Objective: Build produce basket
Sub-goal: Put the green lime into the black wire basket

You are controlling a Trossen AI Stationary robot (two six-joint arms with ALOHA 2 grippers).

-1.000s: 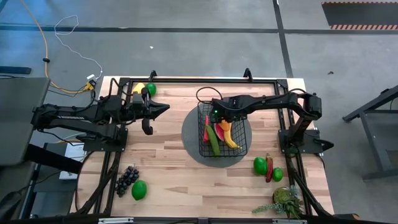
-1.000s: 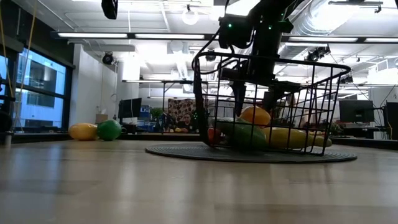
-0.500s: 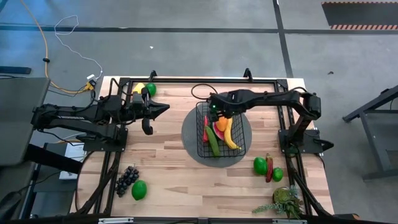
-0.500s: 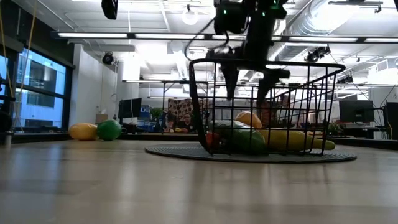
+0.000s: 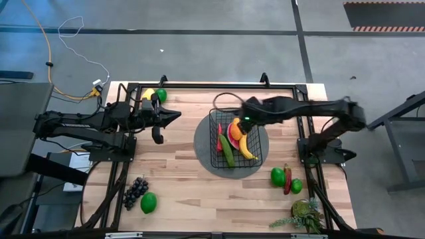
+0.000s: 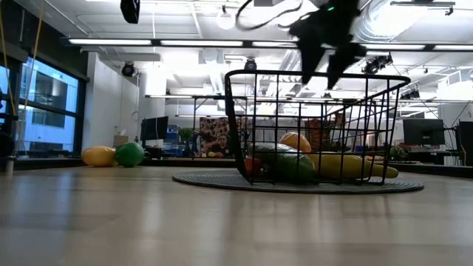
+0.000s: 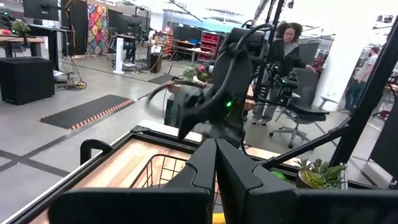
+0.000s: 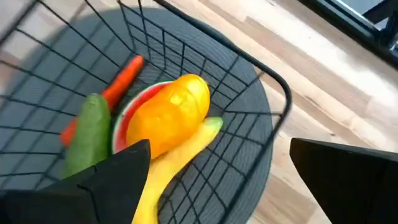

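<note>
The black wire-mesh basket point(image 5: 236, 139) stands on a dark round mat point(image 5: 202, 143) at mid-table. In it lie an orange fruit point(image 5: 236, 125) on a watermelon slice point(image 8: 134, 102), a yellow banana point(image 5: 247, 147), a green cucumber point(image 5: 227, 150) and a red chili point(image 5: 220, 137). My right gripper point(image 5: 244, 114) hangs open and empty above the basket's far side. It also shows in the low view point(image 6: 321, 41) and in its wrist view point(image 8: 230, 180). My left gripper point(image 5: 176, 115) is shut and empty, in the air to the left of the basket, and also shows in its wrist view point(image 7: 216, 168).
Purple grapes point(image 5: 136, 191) and a green fruit point(image 5: 149, 202) lie near left. Two green fruits point(image 5: 277, 176) point(image 5: 296, 186) and a red chili point(image 5: 287, 179) lie near right, beside a leafy plant point(image 5: 305, 216). A yellow and a green fruit point(image 5: 154, 94) lie at the far left.
My right gripper has let go of the orange fruit inside the basket. It has risen clear of the rim and drawn back toward the table's right edge. The orange fruit has settled on the other produce. The basket has tipped back flat.
</note>
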